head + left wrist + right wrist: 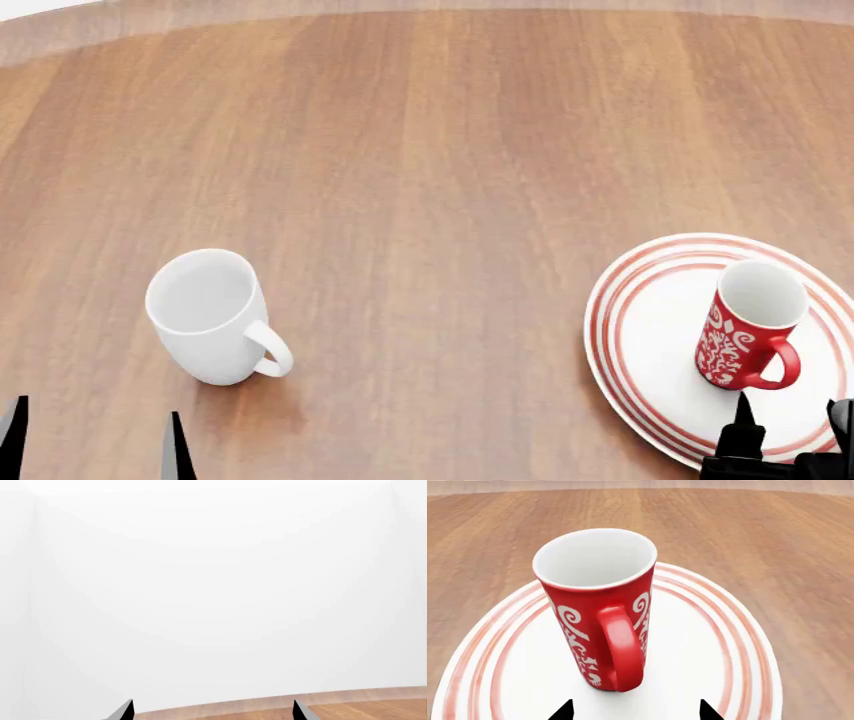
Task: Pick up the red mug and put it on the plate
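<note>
The red mug [747, 325] with white swirls stands upright on the white plate [641, 330] with red rings, at the right of the head view, handle toward me. In the right wrist view the red mug [597, 605] stands on the plate [707, 645], with its handle facing the camera. My right gripper [790, 420] is open and empty, just in front of the mug, apart from it; its fingertips [565, 711] show wide apart. My left gripper [94, 440] is open and empty at the lower left; its fingertips [125, 711] also show wide apart.
A plain white mug [214, 315] stands upright on the wooden table [427, 150] at the left, handle toward the front right, just beyond my left gripper. The table's far edge [267, 702] shows against a white wall.
</note>
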Controlling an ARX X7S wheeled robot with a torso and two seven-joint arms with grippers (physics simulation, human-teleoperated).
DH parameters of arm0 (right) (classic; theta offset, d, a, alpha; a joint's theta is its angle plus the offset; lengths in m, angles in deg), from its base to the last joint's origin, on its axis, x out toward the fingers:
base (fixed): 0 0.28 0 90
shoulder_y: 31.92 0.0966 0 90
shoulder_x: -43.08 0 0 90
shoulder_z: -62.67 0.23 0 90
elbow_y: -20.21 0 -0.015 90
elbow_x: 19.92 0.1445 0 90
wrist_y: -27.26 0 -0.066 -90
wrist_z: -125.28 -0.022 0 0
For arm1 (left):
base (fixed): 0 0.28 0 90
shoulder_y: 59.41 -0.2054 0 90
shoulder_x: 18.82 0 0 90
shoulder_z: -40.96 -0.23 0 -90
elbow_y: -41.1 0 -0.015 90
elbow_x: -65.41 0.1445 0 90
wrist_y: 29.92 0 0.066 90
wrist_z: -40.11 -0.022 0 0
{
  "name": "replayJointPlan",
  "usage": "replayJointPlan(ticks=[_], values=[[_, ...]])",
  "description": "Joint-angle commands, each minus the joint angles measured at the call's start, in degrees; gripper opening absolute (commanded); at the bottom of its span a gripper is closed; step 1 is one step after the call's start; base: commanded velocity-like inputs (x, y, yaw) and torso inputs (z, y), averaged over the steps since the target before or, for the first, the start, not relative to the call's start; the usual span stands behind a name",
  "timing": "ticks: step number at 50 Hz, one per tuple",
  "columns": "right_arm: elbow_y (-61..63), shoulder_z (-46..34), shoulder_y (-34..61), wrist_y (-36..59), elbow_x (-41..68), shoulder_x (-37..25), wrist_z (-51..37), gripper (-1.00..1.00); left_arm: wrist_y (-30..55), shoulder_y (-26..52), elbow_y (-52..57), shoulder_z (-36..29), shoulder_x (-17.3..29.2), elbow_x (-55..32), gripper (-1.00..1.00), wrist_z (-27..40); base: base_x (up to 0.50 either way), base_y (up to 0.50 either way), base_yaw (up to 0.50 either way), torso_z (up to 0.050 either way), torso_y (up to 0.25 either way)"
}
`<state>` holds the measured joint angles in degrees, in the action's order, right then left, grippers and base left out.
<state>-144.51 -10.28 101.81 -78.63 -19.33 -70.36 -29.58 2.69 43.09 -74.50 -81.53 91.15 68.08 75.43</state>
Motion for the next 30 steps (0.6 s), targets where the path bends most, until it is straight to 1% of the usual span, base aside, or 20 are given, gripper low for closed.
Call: replayJointPlan(ticks=[1, 30], values=[[-0.27, 1.11, -1.10, -0.32, -0.09, -0.53, 0.09, 1.00, -0.04, 0.09, -0.03, -0.22, 0.11, 0.01, 1.00, 0.16, 0.00, 0.00, 0.00, 0.000, 0.000], [0.53, 4.97, -1.12, -10.05, 1.52, -2.77, 8.70, 1.00, -0.51, 0.35, -0.28, -0.62, 0.29, 0.43, 1.00, 0.96, 0.00, 0.00, 0.00, 0.000, 0.000]])
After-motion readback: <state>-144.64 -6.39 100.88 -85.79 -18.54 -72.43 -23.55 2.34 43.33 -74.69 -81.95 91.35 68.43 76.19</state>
